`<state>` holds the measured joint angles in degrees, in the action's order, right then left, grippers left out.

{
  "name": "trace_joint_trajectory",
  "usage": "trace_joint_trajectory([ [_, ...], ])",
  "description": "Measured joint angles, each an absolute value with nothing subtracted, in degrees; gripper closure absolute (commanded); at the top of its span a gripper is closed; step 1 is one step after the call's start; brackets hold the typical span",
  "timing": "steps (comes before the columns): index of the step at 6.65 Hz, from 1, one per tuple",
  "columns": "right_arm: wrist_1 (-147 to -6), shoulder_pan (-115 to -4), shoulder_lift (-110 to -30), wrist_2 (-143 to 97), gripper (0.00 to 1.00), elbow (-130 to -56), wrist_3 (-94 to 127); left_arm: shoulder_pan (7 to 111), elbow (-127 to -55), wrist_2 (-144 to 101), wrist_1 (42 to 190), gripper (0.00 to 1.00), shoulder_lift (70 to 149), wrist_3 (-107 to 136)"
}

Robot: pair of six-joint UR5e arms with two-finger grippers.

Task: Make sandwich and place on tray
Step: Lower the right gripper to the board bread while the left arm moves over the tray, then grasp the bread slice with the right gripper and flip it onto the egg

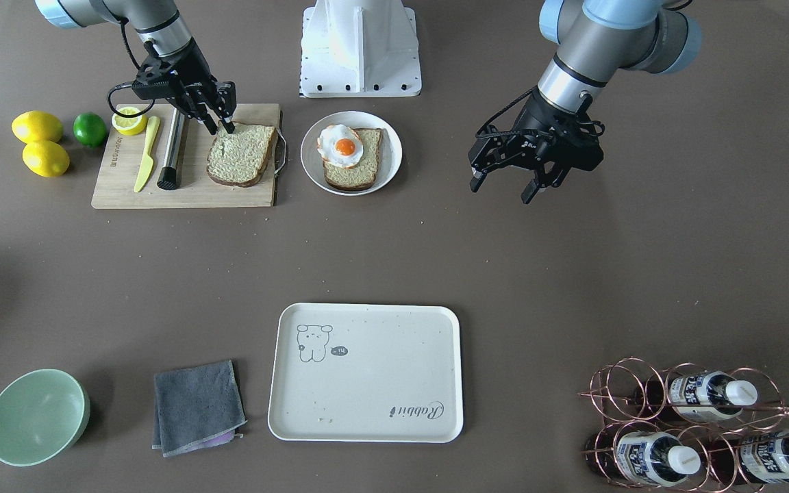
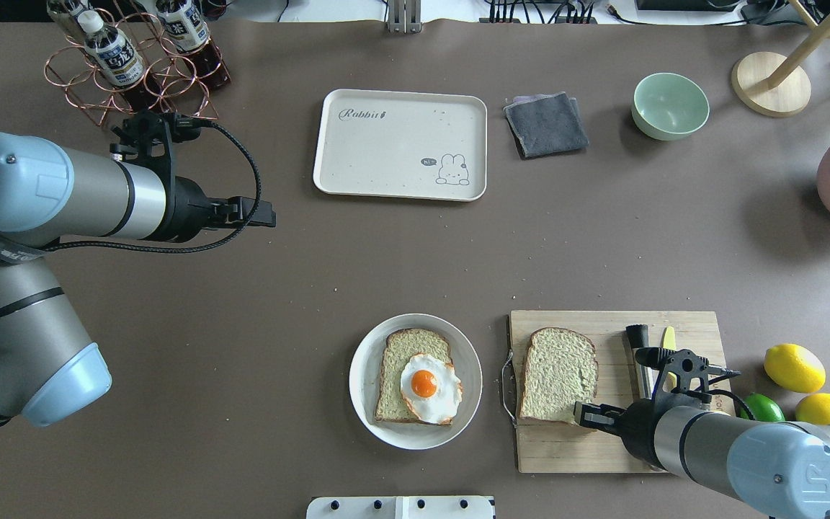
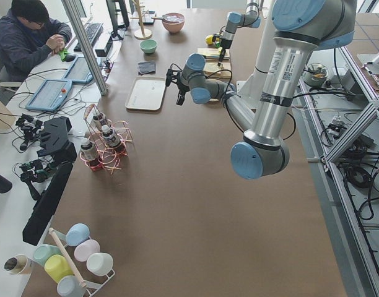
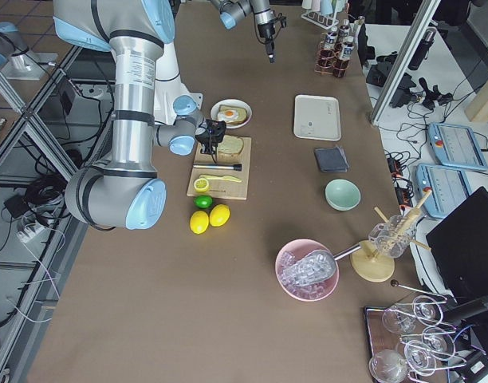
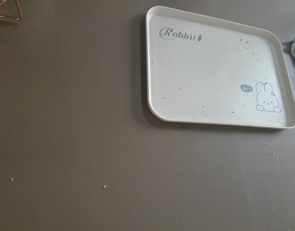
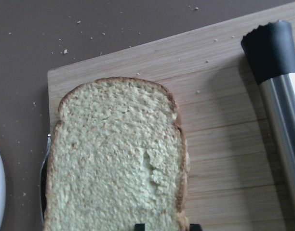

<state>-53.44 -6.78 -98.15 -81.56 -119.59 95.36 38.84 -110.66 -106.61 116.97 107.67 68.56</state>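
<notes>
One bread slice (image 1: 240, 154) lies flat on the wooden cutting board (image 1: 189, 192); it also shows in the right wrist view (image 6: 113, 159). My right gripper (image 1: 220, 128) is partly open, with its tips at the slice's edge nearest the robot. The other slice, with the fried egg (image 1: 341, 145) on top, lies on a round white plate (image 1: 391, 161). The cream tray (image 1: 367, 373) is empty and also shows in the left wrist view (image 5: 210, 77). My left gripper (image 1: 501, 192) hovers open and empty over bare table, beside the plate.
On the board lie a yellow knife (image 1: 146, 154), a steel cylinder with a black end (image 1: 172, 154) and a half lemon (image 1: 129, 120). Two lemons (image 1: 37, 127) and a lime (image 1: 90, 129) sit beside it. A green bowl (image 1: 37, 416), grey cloth (image 1: 197, 405) and bottle rack (image 1: 696, 424) flank the tray.
</notes>
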Motion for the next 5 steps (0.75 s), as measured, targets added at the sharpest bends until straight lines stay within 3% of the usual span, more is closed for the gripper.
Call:
trace_joint_trajectory([
  [5,-53.5,-8.5,-98.5,-82.5,1.0,-124.0,95.2,38.8,-110.4,-106.7,117.0,0.02,108.2,68.5],
])
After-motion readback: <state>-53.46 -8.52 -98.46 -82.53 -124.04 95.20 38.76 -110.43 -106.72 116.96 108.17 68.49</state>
